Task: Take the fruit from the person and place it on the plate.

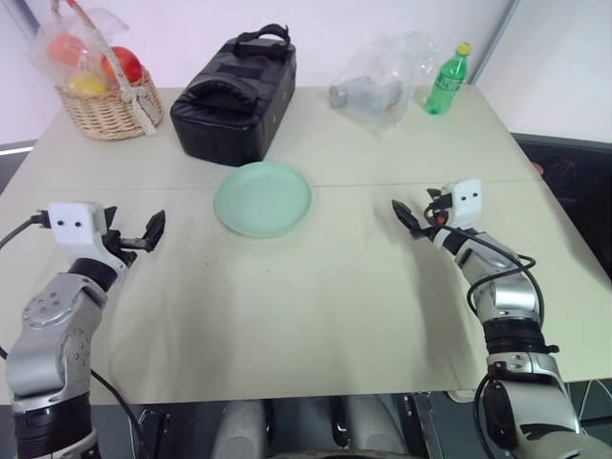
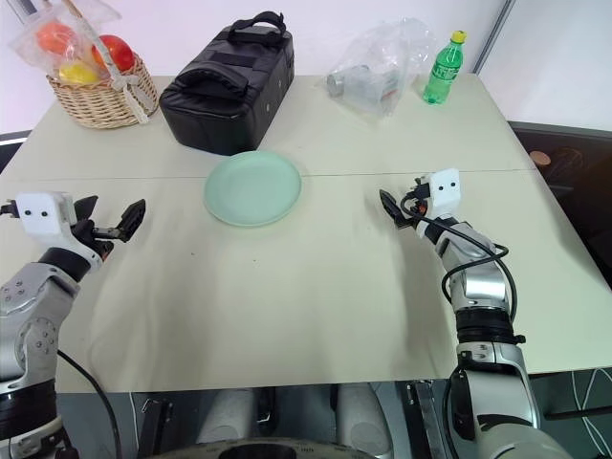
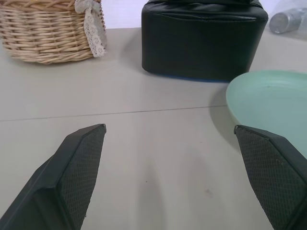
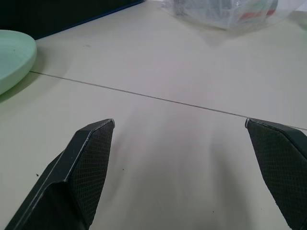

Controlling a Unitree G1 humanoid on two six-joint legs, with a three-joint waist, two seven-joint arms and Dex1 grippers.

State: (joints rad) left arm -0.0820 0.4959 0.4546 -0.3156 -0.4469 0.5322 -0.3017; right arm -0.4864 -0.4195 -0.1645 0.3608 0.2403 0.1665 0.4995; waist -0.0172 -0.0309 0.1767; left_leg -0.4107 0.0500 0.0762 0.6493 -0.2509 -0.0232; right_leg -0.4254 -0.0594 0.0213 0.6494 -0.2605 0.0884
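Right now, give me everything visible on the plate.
The plate is round, shallow and pale mint green, with a smooth, slightly glossy surface and a low raised rim. It lies flat and empty near the middle of the table, across the seam line between the two halves of the top. The black bag stands just behind it with a small gap between them. Nothing touches the plate but the table.

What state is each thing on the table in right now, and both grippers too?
Plate: empty, flat on the table.
Black bag: closed.
Green bottle: upright, capped.
Basket: holds wrapped fruit.
Clear plastic bag: lying crumpled, something grey inside.
Left gripper: open, empty.
Right gripper: open, empty.
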